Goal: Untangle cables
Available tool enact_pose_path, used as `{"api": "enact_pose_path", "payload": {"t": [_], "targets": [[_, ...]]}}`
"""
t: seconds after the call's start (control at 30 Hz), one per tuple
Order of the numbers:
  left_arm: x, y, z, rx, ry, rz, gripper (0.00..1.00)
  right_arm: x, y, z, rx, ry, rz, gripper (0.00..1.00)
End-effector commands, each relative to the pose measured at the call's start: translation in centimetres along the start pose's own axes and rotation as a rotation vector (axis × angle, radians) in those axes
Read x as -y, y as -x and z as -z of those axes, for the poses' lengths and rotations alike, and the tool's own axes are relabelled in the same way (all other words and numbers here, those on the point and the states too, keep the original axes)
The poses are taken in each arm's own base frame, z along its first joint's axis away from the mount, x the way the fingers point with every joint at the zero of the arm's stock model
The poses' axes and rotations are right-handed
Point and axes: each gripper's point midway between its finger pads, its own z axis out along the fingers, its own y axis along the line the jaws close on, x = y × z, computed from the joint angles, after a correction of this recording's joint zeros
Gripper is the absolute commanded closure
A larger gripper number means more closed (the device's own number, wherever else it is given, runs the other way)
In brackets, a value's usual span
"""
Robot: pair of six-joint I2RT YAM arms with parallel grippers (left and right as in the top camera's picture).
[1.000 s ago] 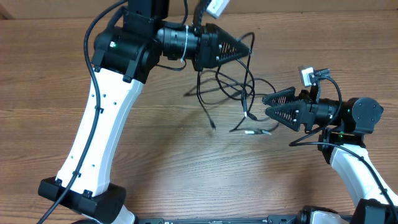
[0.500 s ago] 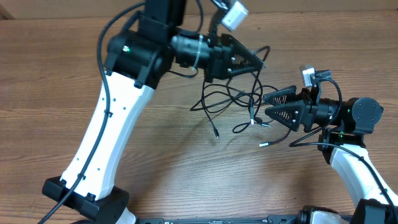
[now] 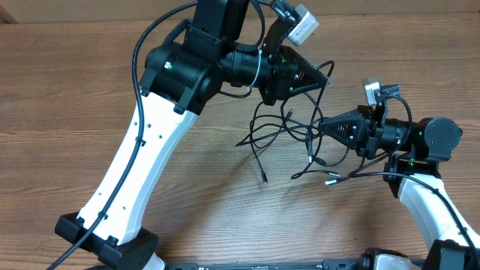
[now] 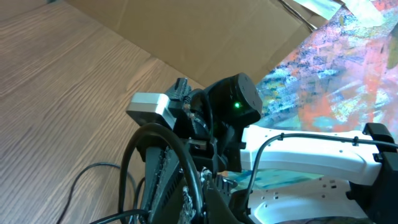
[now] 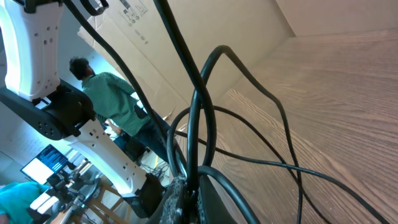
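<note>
I am gripping the cables [image 3: 283, 129] with both pincers. My left pincer [image 3: 324, 78] is clamping shut on a loop at the top of the tangle. My right pincer [image 3: 318, 127] is squeezing strands at the tangle's right side, jaws closed. The bunch is hanging between the two over the table [image 3: 225, 217], with two plug ends dangling at the bottom.

links white [image 3: 127, 176] | joints black [image 3: 187, 75] | LEDs green [image 3: 167, 64] | arm wiring black [image 3: 136, 71]
</note>
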Motion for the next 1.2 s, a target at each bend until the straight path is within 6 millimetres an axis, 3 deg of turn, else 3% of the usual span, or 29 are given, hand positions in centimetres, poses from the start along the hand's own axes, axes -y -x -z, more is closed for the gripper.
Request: {"api": "enact_pose_path", "payload": {"t": [0.0,0.07,0.13,0.23,0.57,0.8,0.87,1.07,1.17], "targets": [[0.3,0.5,0.4,0.014,0.010,-0.032,0.96,-0.1,-0.2,0.0,-0.004,0.002,0.008,0.96],[0.3,0.5,0.4,0.015,0.009,-0.034,0.96,-0.1,-0.3,0.0,-0.010,0.006,0.008,0.94],[0.4,0.6,0.4,0.016,0.006,-0.036,0.96,-0.2,-0.5,0.0,-0.018,0.011,0.007,0.72],[1.1,0.9,0.4,0.025,-0.035,-0.047,0.96,-0.3,-0.6,0.0,-0.024,0.015,0.005,0.62],[2.1,0.9,-0.3,0.022,-0.066,-0.037,0.96,-0.3,-0.6,0.0,-0.024,0.015,0.005,0.57],[2.9,1.1,-0.8,0.026,-0.084,-0.064,0.96,-0.3,-0.6,0.0,-0.024,0.015,0.005,0.61],[2.9,1.1,-0.8,0.026,-0.085,-0.058,0.96,-0.3,-0.6,0.0,-0.024,0.015,0.005,0.66],[2.6,1.2,-0.9,0.031,-0.066,-0.061,0.96,-0.3,-0.6,0.0,-0.028,0.017,0.004,0.96],[2.5,1.4,-0.9,0.037,-0.066,-0.070,0.96,-0.4,-0.8,0.0,-0.038,0.024,0.004,0.96]]}}
